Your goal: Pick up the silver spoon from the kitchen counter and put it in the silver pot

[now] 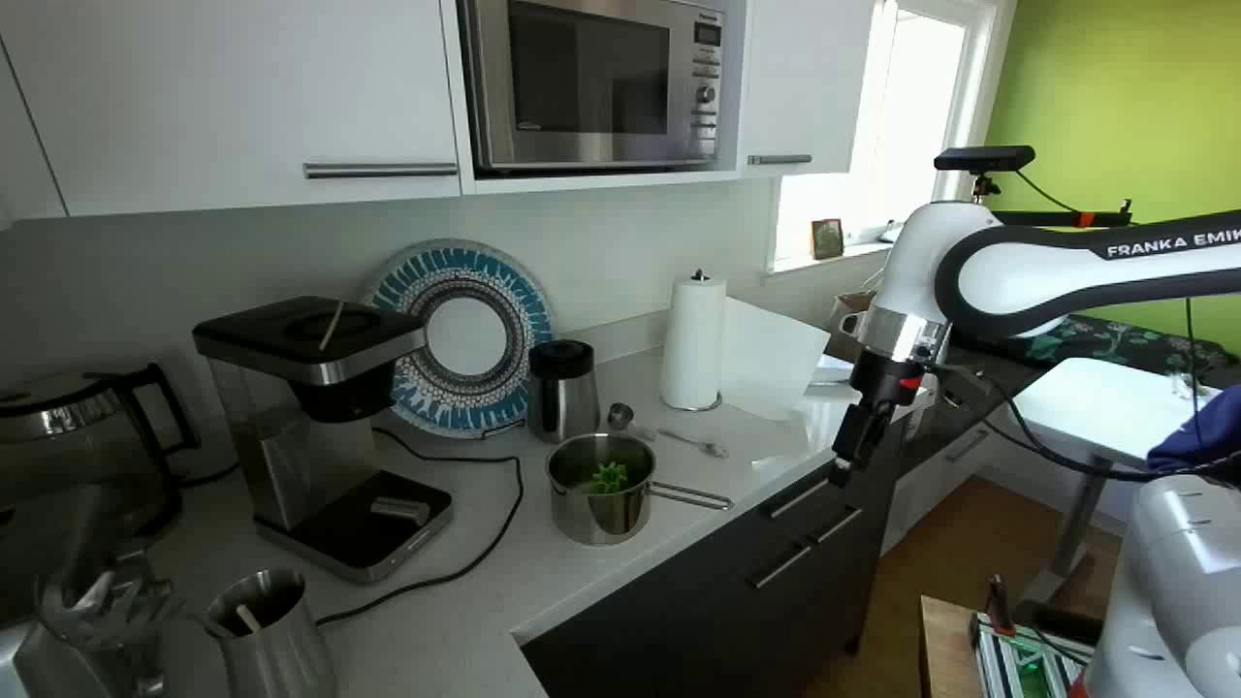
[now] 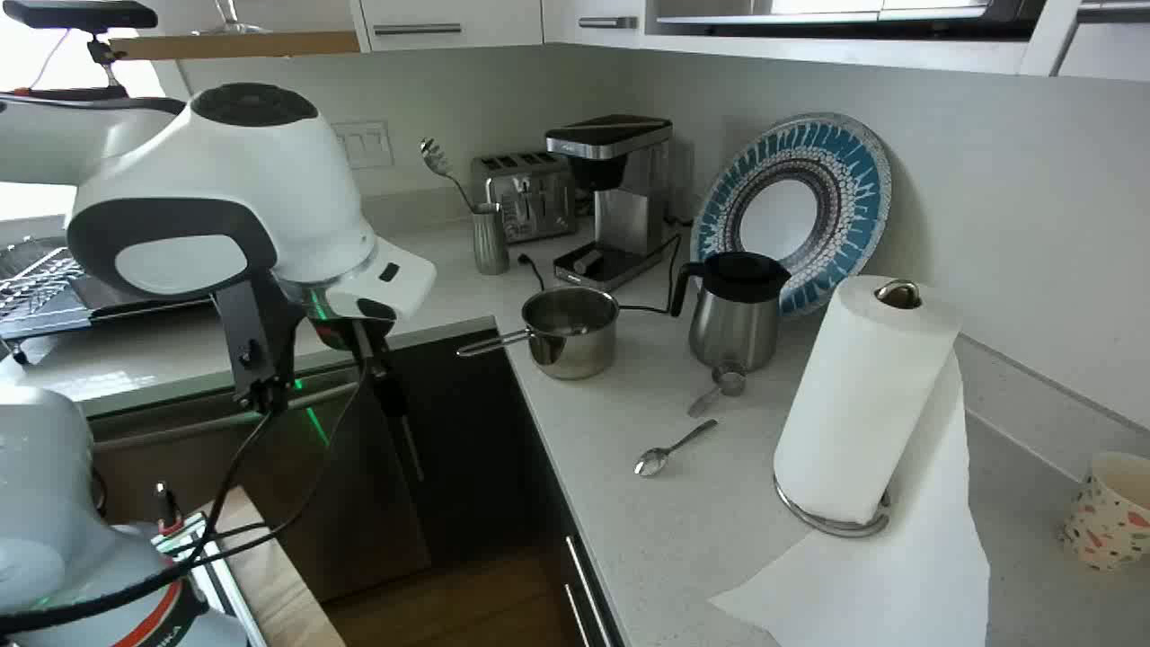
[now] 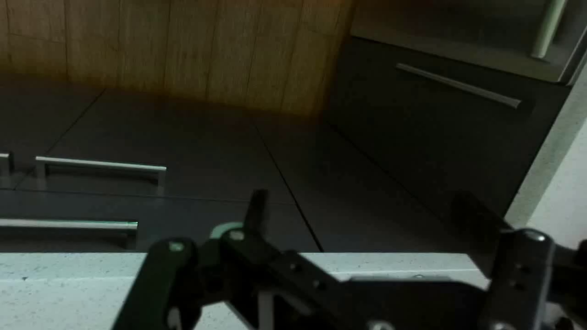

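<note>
The silver spoon [image 1: 713,449] lies flat on the kitchen counter [image 1: 475,601], and it also shows in an exterior view [image 2: 654,460]. The silver pot [image 1: 601,522] stands upright nearby with its handle over the counter edge; it also shows in an exterior view [image 2: 579,353]. A green leafy thing [image 1: 609,478] shows inside it. My gripper [image 1: 843,465] hangs in front of the counter, apart from spoon and pot. In the wrist view my gripper [image 3: 362,206] is open with nothing between its fingers. Spoon and pot are out of the wrist view.
A measuring scoop [image 2: 728,379] lies between spoon and canister [image 2: 737,323]. A paper towel roll [image 2: 862,404] stands near the spoon. A coffee maker [image 1: 320,427], decorated plate [image 1: 528,291] and metal cup [image 1: 276,640] are also on the counter. Dark cabinet fronts [image 3: 183,220] lie below.
</note>
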Motion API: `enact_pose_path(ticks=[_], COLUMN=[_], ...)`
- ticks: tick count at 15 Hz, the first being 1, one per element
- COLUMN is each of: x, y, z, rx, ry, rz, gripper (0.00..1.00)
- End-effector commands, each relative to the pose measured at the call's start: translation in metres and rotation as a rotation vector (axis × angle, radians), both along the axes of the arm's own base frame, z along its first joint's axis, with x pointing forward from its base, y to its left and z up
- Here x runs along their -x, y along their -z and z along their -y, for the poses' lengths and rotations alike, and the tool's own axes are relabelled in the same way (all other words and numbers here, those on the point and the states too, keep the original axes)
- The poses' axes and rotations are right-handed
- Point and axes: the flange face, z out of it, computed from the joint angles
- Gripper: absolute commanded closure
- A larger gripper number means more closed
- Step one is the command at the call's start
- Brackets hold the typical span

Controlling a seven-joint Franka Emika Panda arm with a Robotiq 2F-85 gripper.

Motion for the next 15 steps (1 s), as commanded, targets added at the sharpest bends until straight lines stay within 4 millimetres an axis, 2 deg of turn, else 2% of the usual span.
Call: enact_pose_path(ticks=[1, 5, 7, 9, 11, 13, 15], x=[0.0, -0.001, -0.008, -0.018, -0.027, -0.036, -0.043], y=[0.001, -0.001, -0.015, -0.026, -0.024, -0.014, 0.004], z=[0.0, 0.001, 0.017, 0.045, 0.08, 0.122, 0.157], rx=[-0.002, 0.002, 0.097, 0.19, 0.272, 0.317, 0.3], ry=[-0.001, -0.007, 0.014, -0.01, -0.004, 0.042, 0.107], rz=[-0.005, 0.013, 0.12, 0.197, 0.262, 0.279, 0.254], gripper=[0.0, 0.0, 0.0, 0.0, 0.0, 0.0, 0.0])
